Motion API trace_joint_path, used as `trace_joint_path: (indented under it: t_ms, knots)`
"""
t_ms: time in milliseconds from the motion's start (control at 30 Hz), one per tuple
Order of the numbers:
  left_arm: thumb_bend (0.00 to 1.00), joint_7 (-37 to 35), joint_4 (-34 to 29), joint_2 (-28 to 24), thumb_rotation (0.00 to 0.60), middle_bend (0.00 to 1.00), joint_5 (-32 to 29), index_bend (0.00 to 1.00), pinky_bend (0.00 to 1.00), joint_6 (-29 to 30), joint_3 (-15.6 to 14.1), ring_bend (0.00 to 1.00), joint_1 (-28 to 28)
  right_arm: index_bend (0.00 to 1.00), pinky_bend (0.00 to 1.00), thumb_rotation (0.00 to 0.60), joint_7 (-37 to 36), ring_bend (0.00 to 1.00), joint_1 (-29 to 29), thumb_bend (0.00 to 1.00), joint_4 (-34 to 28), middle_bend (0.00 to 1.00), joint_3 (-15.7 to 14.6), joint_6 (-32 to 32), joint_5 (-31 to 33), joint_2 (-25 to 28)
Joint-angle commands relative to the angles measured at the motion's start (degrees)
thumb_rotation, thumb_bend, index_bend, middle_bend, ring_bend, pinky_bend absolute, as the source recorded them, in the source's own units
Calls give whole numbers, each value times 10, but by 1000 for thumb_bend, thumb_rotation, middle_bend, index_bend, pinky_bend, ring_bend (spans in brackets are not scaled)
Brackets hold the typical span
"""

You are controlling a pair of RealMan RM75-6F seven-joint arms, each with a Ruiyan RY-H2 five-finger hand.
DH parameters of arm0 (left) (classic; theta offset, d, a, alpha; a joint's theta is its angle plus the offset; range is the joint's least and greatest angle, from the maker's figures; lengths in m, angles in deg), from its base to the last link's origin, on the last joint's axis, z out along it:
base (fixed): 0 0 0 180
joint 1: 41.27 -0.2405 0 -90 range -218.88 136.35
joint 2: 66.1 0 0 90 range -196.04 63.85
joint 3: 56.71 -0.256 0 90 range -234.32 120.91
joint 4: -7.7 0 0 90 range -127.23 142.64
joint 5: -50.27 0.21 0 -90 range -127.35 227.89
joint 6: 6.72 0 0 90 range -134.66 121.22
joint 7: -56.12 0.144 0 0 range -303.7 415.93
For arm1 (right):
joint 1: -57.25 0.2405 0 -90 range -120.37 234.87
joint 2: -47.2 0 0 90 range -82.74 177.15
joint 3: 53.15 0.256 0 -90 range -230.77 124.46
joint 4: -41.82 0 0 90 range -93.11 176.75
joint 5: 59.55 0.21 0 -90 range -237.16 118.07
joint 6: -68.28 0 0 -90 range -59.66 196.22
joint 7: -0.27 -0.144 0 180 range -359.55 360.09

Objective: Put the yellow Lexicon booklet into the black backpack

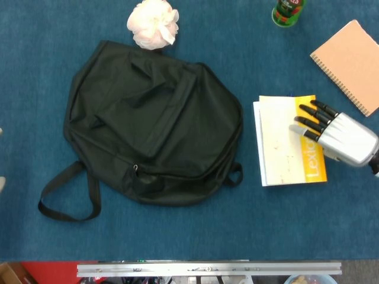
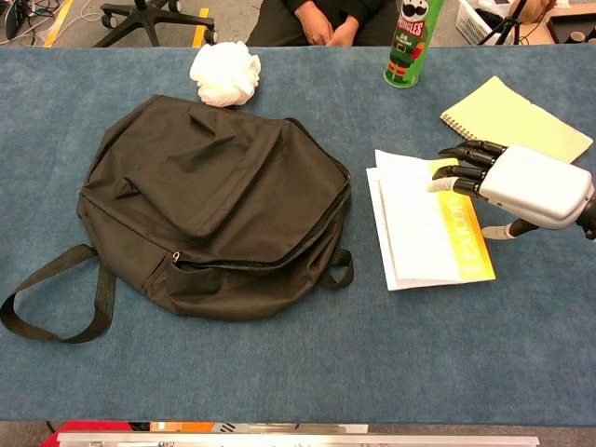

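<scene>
Yellow Lexicon booklet [image 1: 288,141] lies flat on the blue table [image 1: 177,231], right of the black fabric backpack [image 1: 151,124]; right hand [image 1: 337,135] has its fingers spread over it, gripping nothing.

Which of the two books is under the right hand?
The yellow Lexicon booklet, lying nearer the backpack; the right hand reaches over it, not the spiral notebook.

Counted on the blue table [image 1: 249,225]: 1 black backpack [image 1: 151,121], 1 yellow Lexicon booklet [image 1: 314,163] with 1 sheaf of white pages [image 1: 278,142] on top, 1 spiral notebook [image 1: 349,62], 1 green Pringles can [image 2: 413,42], 1 white mesh puff [image 1: 153,22]. Also 1 robot hand [image 1: 343,137], the right. Beyond the far edge, 1 seated person [image 2: 321,20] and 1 chair base [image 2: 149,19].
</scene>
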Motion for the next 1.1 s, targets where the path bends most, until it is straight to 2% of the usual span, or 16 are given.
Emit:
trace_joint_path:
  t_ms: [33, 200, 400, 667, 1100]
  knots:
    - [228, -1, 0, -1, 600, 219, 1, 175, 197, -1, -1, 207, 1, 223, 148, 600, -1, 91, 0, 0, -7, 235, -6, 9, -7, -3]
    - [229, -3, 0, -3, 600, 220, -1, 175, 197, -4, -2, 207, 0, 223, 148, 600, 8, 91, 2, 0, -29, 235, -10, 11, -9, 7]
    - [229, 2, -2, -2, 600, 220, -1, 175, 197, -7, -4, 208, 1, 224, 148, 600, 0, 91, 6, 0, -19, 235, 1, -17, 15, 23]
    - [229, -1, -6, -5, 600, 221, -5, 176, 197, -6, -4, 208, -1, 223, 148, 600, -17, 91, 24, 0, 37, 235, 11, -60, 32, -2]
    - [229, -9, -3, -8, 600, 225, -12, 175, 197, -8, -5, 209, -4, 223, 148, 600, -39, 91, 52, 0, 117, 235, 13, -79, 39, -57]
